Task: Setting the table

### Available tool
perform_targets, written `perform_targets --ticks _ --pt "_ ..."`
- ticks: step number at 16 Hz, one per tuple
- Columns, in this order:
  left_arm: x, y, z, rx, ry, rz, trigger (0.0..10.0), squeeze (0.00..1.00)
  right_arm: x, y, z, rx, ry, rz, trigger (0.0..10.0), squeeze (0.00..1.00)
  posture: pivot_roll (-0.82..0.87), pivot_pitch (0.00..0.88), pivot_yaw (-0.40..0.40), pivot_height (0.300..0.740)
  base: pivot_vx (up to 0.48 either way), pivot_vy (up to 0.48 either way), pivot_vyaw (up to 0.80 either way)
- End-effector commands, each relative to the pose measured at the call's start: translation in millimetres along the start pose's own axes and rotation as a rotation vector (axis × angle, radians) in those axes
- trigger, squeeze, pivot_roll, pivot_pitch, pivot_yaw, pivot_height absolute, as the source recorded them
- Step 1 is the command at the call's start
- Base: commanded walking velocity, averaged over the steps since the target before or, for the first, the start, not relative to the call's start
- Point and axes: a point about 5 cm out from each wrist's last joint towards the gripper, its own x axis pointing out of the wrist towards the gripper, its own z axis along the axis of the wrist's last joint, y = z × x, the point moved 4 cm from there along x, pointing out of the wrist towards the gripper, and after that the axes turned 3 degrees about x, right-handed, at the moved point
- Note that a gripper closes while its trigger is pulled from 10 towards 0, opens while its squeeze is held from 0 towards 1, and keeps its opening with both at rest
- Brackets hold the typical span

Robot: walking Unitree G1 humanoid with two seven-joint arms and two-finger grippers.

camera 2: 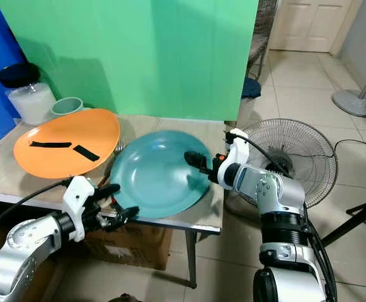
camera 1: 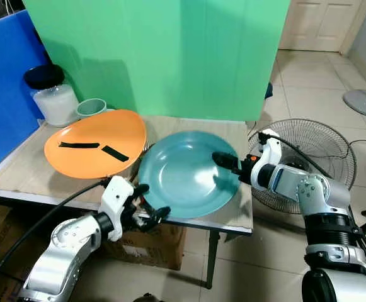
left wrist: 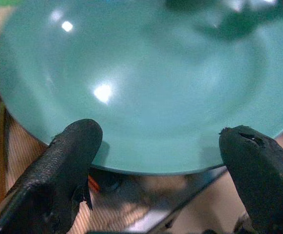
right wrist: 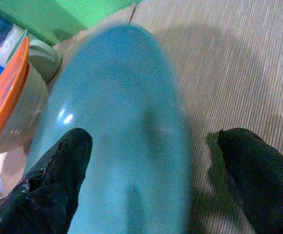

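I'm seeing both pincers spread wide at the teal plate [camera 1: 186, 176] on the desk [camera 1: 25, 170]: left pincer [camera 1: 150, 202] hovering at its near rim, right pincer [camera 1: 223, 160] reaching over its right edge

A tall green screen [camera 1: 170, 56] stands behind the tabletop [camera 1: 233, 135], with a blue panel [camera 1: 3, 82] beside it. The floor [camera 1: 308, 88] is pale glossy tile. A round wire fan [camera 1: 315, 151] lies beside the table, a cardboard box [camera 1: 151, 245] sits underneath, and a white panelled door [camera 1: 321, 22] closes the far wall.
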Motion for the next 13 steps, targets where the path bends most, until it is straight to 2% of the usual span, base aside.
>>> perform_targets --ticks 1,5,6,7,10,13 --pt "-1.8 -1.0 -10.7 0.002 0.047 -0.01 10.0 0.62 1.2 7.0 4.0 0.013 0.003 0.035 10.0 0.0 0.0 0.0 0.056 0.74 0.0 0.0 0.0" --pt "-3.5 -3.4 -18.3 -0.001 0.055 -0.022 10.0 0.63 0.5 17.2 1.5 0.1 0.017 0.131 10.0 0.0 0.0 0.0 0.051 0.74 0.0 0.0 0.0" --pt "-3.6 -3.8 -19.2 0.0 0.054 -0.025 10.0 0.63 0.0 21.0 -1.9 0.1 0.035 0.157 6.2 0.0 0.0 0.0 0.049 0.74 0.0 0.0 0.0" --pt "-3.5 -3.7 -19.4 0.002 0.053 -0.025 10.0 0.63 0.2 22.0 -3.8 0.099 0.044 0.163 0.2 0.0 0.0 0.0 0.049 0.74 0.0 0.0 0.0" --pt "-4.3 -2.4 -19.9 0.007 0.05 -0.023 10.0 0.62 -0.1 26.9 -17.8 0.029 0.103 0.189 0.0 0.0 0.01 0.0 0.046 0.74 0.0 0.0 0.0" --pt "-5.1 -0.8 -17.8 0.014 0.043 -0.019 10.0 0.62 0.8 23.9 -13.6 0.005 0.076 0.168 0.0 0.0 0.01 0.0 0.046 0.74 0.0 0.0 0.0"
